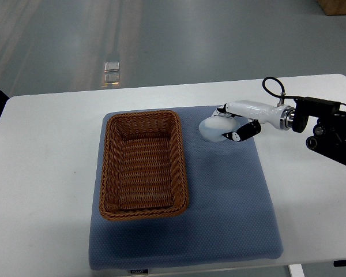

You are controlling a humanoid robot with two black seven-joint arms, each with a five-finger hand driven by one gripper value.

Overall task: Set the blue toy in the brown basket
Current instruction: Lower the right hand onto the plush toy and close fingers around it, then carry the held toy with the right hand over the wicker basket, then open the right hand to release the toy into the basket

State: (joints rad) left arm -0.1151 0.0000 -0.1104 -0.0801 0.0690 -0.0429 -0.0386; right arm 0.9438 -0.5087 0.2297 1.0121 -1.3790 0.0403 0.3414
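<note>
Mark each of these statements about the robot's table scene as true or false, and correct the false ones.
1. The brown basket holds nothing. True.
2. The right hand is over the pale blue toy. True.
3. The toy lies inside the basket. False: it lies on the blue mat, right of the basket.
4. The left hand is holding the basket. False: no left hand is in view.
5. The mat lies on a white table. True.

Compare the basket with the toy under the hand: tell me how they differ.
The brown basket is woven, rectangular and much larger; the blue toy is pale, smooth and rounded. The basket stands free and holds nothing; the toy is covered by the right hand, its fingers curled on it. Both rest on the blue mat.
</note>
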